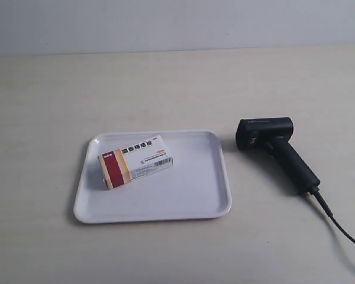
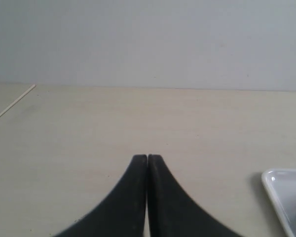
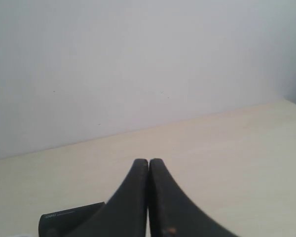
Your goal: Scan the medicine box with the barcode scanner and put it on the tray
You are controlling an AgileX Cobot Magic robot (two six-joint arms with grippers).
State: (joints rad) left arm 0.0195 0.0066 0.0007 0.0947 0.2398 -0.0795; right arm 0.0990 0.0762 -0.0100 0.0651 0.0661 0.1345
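The medicine box (image 1: pixel 135 161) lies flat on the left part of the white tray (image 1: pixel 195 189), its red and tan band toward the front left. The black barcode scanner (image 1: pixel 276 149) lies on the table to the right of the tray, and its cable (image 1: pixel 340 228) runs off to the lower right. No arm shows in the exterior view. My left gripper (image 2: pixel 147 157) is shut and empty above bare table, with a corner of the tray (image 2: pixel 281 190) at that view's edge. My right gripper (image 3: pixel 148 161) is shut and empty, with the scanner head (image 3: pixel 64 222) beside its fingers.
A light wooden table (image 1: pixel 165 83) stretches back to a pale wall (image 1: pixel 177 23). A thin seam or edge line (image 2: pixel 12 104) crosses the table in the left wrist view.
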